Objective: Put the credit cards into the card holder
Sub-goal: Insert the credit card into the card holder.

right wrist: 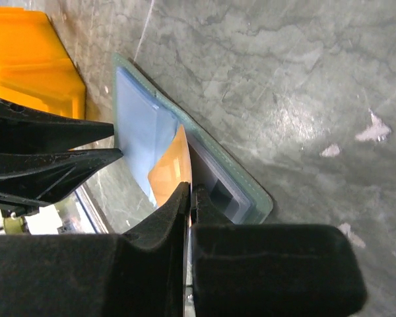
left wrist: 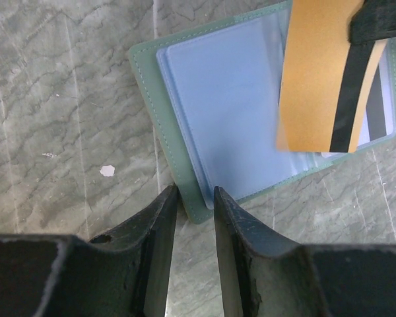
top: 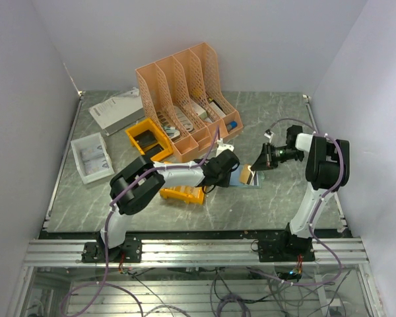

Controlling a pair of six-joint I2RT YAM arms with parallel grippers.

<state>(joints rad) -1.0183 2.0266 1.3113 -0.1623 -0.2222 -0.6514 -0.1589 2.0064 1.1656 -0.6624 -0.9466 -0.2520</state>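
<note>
While open, card holder (left wrist: 218, 119) shows blue inside.

The right gripper (right wrist: 190, 191), jaws closed on the edge of a tan-orange credit card (right wrist: 168, 168), holds it tilted over the light-blue interior of the open card holder (right wrist: 135, 125) on the grey marbled tabletop (right wrist: 284, 79), with the left gripper (right wrist: 117, 137), fingers parted, at the holder's opposite edge near a yellow-orange bin (right wrist: 26, 59).
</note>
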